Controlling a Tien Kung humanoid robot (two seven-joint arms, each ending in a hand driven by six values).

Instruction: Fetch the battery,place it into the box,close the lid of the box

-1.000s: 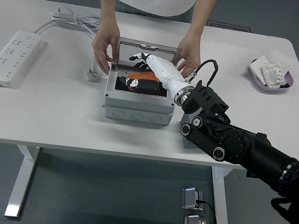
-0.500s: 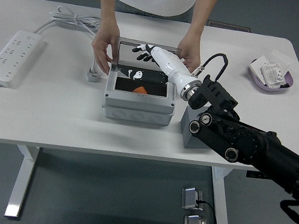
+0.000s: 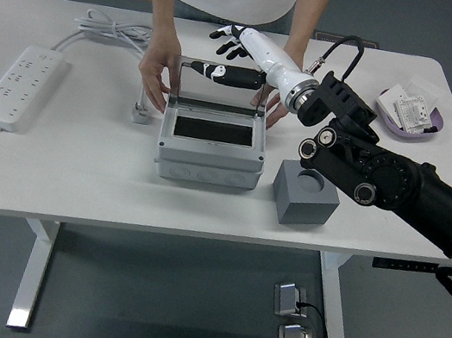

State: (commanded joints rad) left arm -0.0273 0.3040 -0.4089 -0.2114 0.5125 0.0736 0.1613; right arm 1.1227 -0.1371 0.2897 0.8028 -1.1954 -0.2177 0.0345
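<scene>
- Grey plastic junction box [image 3: 211,151] sits at mid-table; its clear hinged lid [image 3: 221,89] stands raised at the rear edge.
- Battery cannot be made out in the dark interior.
- Right hand [image 3: 231,43], white forearm with black fingers, is above the lid's top edge, fingers loosely spread, grasping nothing.
- Person's hands [image 3: 156,74] steady the box at both rear corners.
- Grey cube holder [image 3: 306,194] just right of the box.
- White power strip [image 3: 18,86] at far left; purple tray [image 3: 411,114] at far right.
</scene>
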